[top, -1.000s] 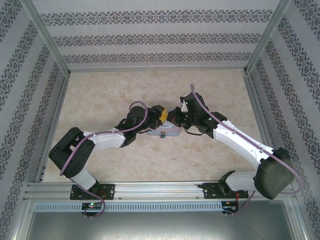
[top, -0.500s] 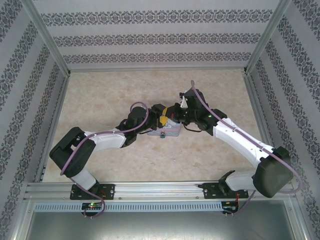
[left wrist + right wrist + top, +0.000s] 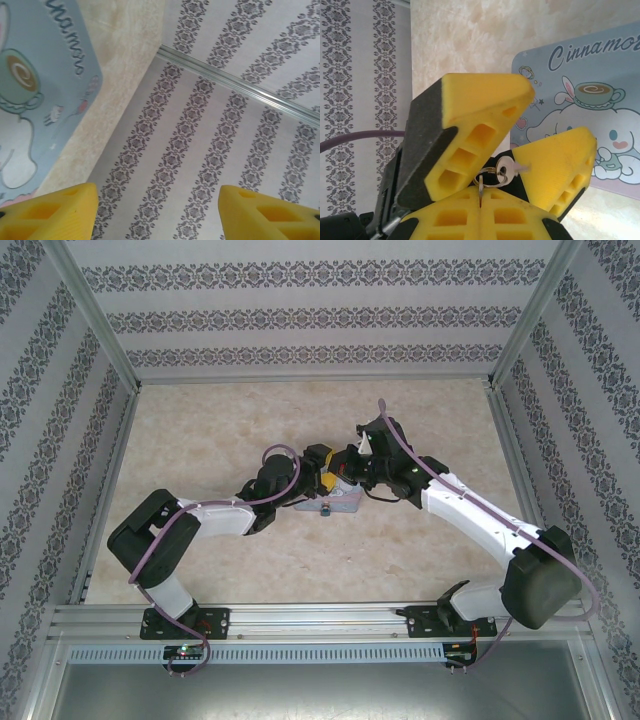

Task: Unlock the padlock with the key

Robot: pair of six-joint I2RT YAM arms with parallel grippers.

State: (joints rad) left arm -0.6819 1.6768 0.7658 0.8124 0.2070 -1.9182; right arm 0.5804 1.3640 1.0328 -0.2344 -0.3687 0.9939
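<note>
My right gripper (image 3: 481,194) is shut on the key (image 3: 480,186), a thin metal blade pinched edge-on between its yellow pads. A ring on the key carries a second small silver key (image 3: 508,167) that dangles just above the pads. My left gripper (image 3: 156,200) is open with nothing between its fingers (image 3: 475,100). In the top view both grippers (image 3: 338,468) meet tip to tip over the tin. The padlock (image 3: 326,512) is a tiny bluish speck at the tin's near edge.
The pastel-blue cartoon tin (image 3: 338,502) lies flat mid-table under both wrists (image 3: 600,100) (image 3: 30,90). Patterned walls (image 3: 320,315) with metal frame rails close in the beige table (image 3: 220,430) on three sides.
The left gripper's jaws have spread wider apart. The right wrist has shifted slightly toward the far side, still pinching the key.
</note>
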